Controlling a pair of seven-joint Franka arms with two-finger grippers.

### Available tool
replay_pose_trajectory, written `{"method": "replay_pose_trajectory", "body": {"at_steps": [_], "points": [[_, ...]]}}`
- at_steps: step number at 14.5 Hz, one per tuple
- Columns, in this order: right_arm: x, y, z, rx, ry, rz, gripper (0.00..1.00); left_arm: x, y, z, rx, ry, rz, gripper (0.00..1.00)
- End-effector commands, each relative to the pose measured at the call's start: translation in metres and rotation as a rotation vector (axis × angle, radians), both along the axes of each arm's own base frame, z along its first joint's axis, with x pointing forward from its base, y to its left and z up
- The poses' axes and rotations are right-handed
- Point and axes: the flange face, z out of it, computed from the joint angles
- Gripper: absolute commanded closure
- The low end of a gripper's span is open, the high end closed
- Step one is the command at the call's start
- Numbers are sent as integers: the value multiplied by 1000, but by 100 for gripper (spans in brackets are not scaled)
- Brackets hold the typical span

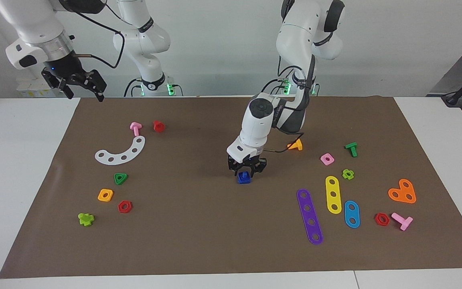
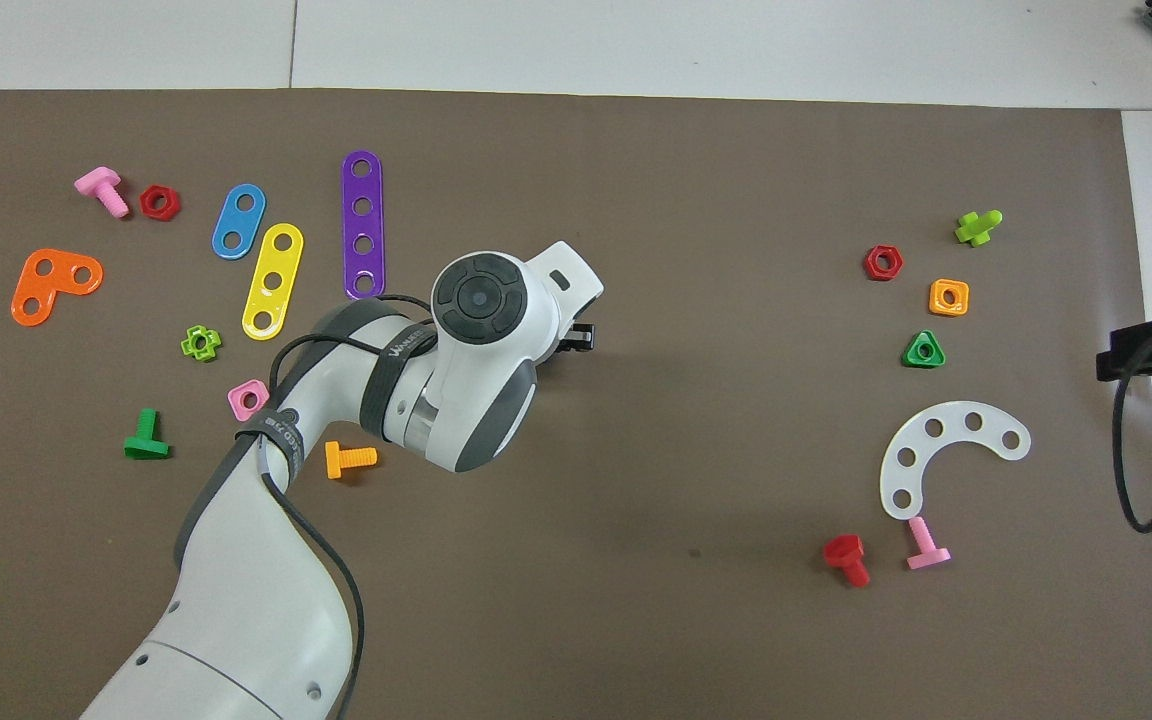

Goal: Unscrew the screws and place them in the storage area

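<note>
The small royal-blue screw point(image 1: 244, 177) stands near the middle of the brown mat point(image 1: 199, 224), a short stub above a wider blue base. My left gripper point(image 1: 246, 170) points straight down right over it, low against its top. It does not grip the screw yet. In the overhead view the left hand covers the screw, and only a black edge of the left gripper point(image 2: 578, 338) sticks out. My right gripper point(image 1: 82, 87) waits open, raised by the middle of the mat's edge at the right arm's end.
Toward the left arm's end lie an orange bolt point(image 1: 295, 145), pink nut point(image 1: 327, 159), green bolt point(image 1: 351, 149), and purple point(image 1: 309, 216), yellow point(image 1: 333, 194) and blue point(image 1: 351, 214) strips. Toward the right arm's end lie a white curved strip point(image 1: 122, 152) and several nuts.
</note>
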Motion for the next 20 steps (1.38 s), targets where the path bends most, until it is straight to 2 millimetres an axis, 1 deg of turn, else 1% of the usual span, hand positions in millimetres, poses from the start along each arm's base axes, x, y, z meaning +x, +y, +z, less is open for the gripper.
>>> {"method": "replay_pose_trajectory", "body": {"at_steps": [1,5,10,12,13,17,20], "points": [[-9,0,1,19,-1,-8,0,-7,1,-8,-4,-21,-2,34],[-9,0,1,19,-1,-8,0,-8,2,-10,-3,-19,-2,35],[-10,3,0,20,2,-5,0,-10,1,-14,-3,-22,-3,40],[-11,1,-1,22,2,-7,0,-10,1,-15,-5,-25,-3,43],[-11,1,-2,22,7,-7,0,-9,1,-17,-5,-27,-3,46],[-12,0,-1,21,-2,-9,0,-5,-1,-8,-8,-26,-1,53],[-12,-5,-1,22,-2,-18,0,-3,-1,-5,-12,-31,0,56]]}}
